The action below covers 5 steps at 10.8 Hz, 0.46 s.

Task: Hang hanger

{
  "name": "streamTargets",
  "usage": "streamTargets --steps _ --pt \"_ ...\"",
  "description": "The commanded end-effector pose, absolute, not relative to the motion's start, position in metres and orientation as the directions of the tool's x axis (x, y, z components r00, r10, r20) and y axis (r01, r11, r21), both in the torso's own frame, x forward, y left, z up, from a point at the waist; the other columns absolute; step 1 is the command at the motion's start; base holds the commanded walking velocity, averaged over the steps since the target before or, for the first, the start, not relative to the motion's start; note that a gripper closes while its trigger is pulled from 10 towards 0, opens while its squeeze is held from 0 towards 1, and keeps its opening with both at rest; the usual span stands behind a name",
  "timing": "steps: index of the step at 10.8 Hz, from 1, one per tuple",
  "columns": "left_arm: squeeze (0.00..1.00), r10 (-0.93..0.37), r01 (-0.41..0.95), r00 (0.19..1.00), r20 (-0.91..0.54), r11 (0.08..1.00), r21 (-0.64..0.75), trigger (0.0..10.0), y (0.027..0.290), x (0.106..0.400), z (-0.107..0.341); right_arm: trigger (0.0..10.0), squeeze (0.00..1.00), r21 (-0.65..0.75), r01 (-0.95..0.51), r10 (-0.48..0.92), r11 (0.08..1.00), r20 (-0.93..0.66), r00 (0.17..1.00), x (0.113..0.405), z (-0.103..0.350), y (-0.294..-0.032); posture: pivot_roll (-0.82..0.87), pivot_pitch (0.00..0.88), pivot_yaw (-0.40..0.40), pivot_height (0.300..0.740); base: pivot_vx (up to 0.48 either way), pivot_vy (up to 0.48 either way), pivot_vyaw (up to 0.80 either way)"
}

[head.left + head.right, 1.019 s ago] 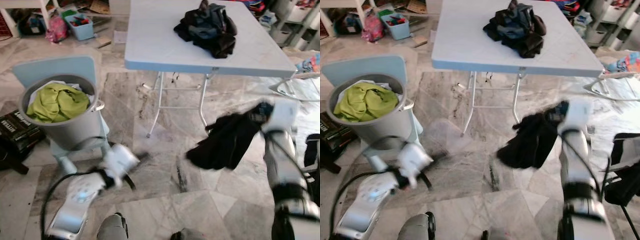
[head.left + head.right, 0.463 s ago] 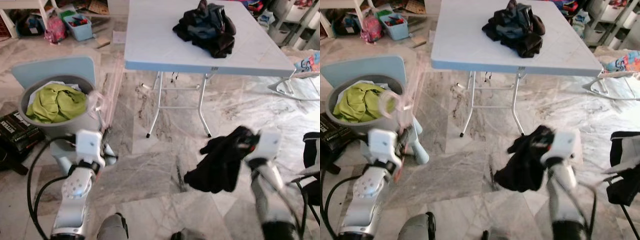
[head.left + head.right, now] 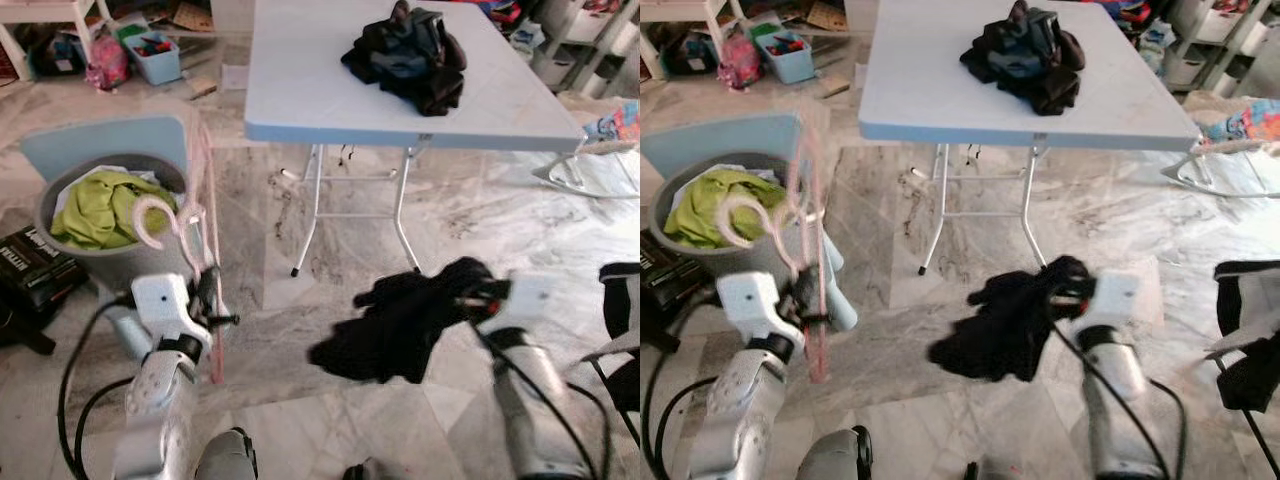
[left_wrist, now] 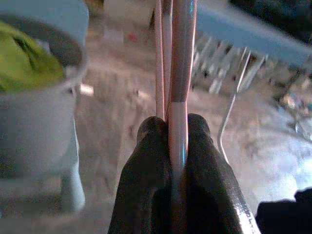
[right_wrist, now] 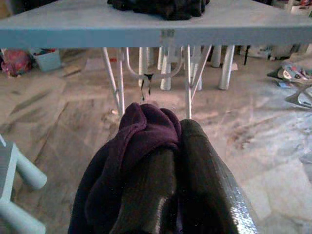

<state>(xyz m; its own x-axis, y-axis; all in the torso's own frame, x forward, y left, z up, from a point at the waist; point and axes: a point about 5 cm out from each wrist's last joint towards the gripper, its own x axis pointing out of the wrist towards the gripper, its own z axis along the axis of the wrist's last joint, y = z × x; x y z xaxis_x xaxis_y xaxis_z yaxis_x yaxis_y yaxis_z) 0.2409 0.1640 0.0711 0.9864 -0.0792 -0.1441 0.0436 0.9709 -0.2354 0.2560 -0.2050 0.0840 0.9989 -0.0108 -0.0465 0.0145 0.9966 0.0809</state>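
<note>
Holding: left gripper [image 4: 178, 129] clamping one pink hanger [image 3: 205, 240]; right gripper [image 5: 175, 134] pinching one dark garment [image 3: 400, 320].
Surroundings: folding table [image 3: 300, 90] carrying one clothes pile [image 3: 405, 55]; bucket [image 3: 100, 260] holding green cloth [image 3: 100, 205].

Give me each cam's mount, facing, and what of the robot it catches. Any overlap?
Left eye and right eye views: head stereo, facing forward-down; both arms, left gripper holding pink hanger, right gripper holding dark garment.
Left wrist view: along its fingers, shut on the hanger, toward the bucket.
Right wrist view: along its fingers, clamping the garment, toward the folding table.
Shared: table, marble floor.
</note>
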Motion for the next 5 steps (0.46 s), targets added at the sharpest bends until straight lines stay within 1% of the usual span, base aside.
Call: streamTargets --steps 1,2,5 --pt "0.00 -0.149 0.116 0.977 -0.151 0.971 -0.210 10.0 0.155 0.243 0.073 10.0 0.00 0.063 0.008 -0.008 0.998 0.003 1.000 0.267 0.099 -0.204 -0.03 0.064 -0.037 0.740 0.000 0.000 0.00" --pt "0.00 -0.181 0.149 0.972 -0.152 0.969 -0.198 10.0 0.154 0.244 0.074 10.0 0.00 0.068 0.002 -0.003 0.998 0.011 1.000 0.272 0.103 -0.204 -0.03 0.063 -0.040 0.740 0.000 0.000 0.00" --pt "0.00 -0.178 0.137 0.967 -0.183 0.967 -0.214 10.0 0.157 0.234 0.072 10.0 0.00 0.043 0.007 -0.007 0.999 -0.004 1.000 0.268 0.103 -0.204 -0.03 0.067 -0.043 0.740 0.000 0.000 0.00"
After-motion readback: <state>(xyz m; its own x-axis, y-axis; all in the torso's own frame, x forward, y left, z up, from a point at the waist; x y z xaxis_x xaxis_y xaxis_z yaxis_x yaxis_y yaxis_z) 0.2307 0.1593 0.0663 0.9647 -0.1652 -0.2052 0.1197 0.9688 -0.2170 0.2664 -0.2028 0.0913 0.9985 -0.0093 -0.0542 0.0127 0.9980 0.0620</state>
